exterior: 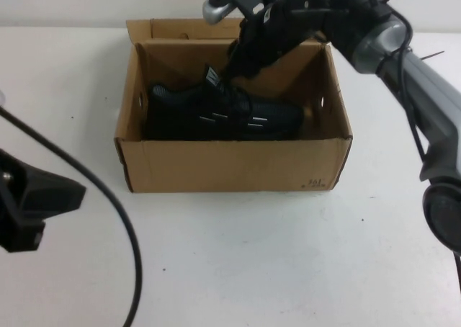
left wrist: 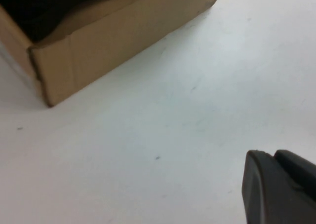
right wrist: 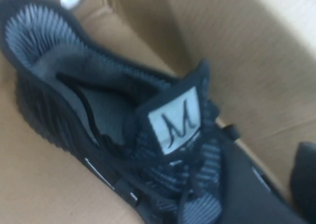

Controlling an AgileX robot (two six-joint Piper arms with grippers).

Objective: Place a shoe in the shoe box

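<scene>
The black shoe (exterior: 216, 111) lies on its sole inside the brown shoe box (exterior: 230, 165), toe toward the right wall. My right gripper (exterior: 234, 71) reaches down into the box from the back right, just above the shoe's tongue. In the right wrist view the shoe (right wrist: 98, 110) shows its white tongue logo. There my right gripper (right wrist: 276, 184) is open, with bare box wall (right wrist: 237, 61) showing between its fingers, and one finger rests by the laces. My left gripper (exterior: 29, 204) is held high at the left, with its fingers together (left wrist: 274, 157).
The box flap (exterior: 180, 29) stands open at the back. A black cable (exterior: 108, 197) curves over the table (exterior: 252, 255) by the left arm. The box's near corner (left wrist: 98, 51) shows in the left wrist view.
</scene>
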